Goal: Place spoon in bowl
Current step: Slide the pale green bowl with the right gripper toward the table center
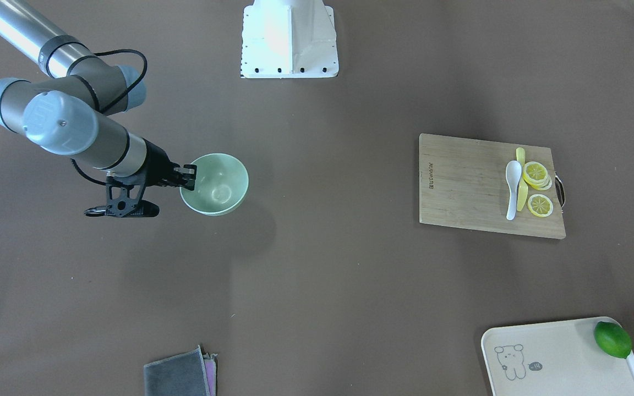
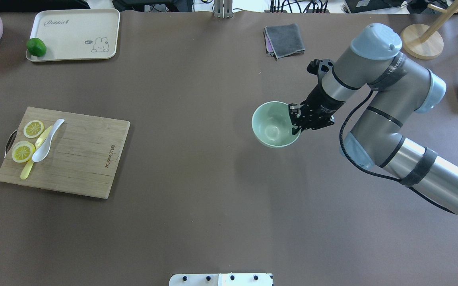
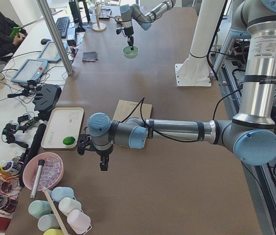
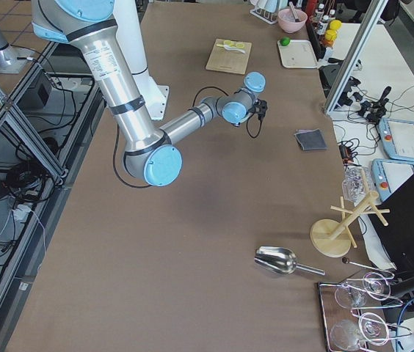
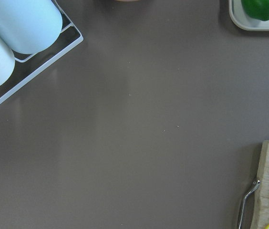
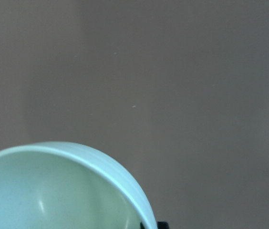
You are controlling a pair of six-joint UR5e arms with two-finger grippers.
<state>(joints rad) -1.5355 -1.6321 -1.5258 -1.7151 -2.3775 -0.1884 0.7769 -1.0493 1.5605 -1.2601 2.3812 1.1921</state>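
- The spoon (image 2: 47,136) lies on the cutting board (image 2: 82,155) at the left of the counter (image 2: 197,190). It crosses the yellow knife (image 2: 26,171) and sits just beside the lemon slices (image 2: 23,151), with its scoop toward the near side and its handle pointing far and to the right.
- The bowl (image 2: 270,127) is well apart from it on the right half of the counter, and it is empty. A faint shadow set off from the bowl suggests it hangs a little above the counter rather than standing on it.
- The right pincer (image 2: 295,122) is clamped on the bowl's right rim, one finger inside and one outside.
- The step in hand looks like bringing the bowl leftward, nearer the spoon. A rim pinch lets a bowl tip, so it needs a slow, level carry. The bowl should be set down flat before the pincer lets go.
- The left pincer (image 3: 103,166) hangs over the counter between the board and the rack of cups. It shows only in a side view, so I cannot tell whether it is apart or together.
- For the pick, the handle's far end looks clear of the knife and slices. A square grip there on the glossy handle should avoid dragging the knife along.
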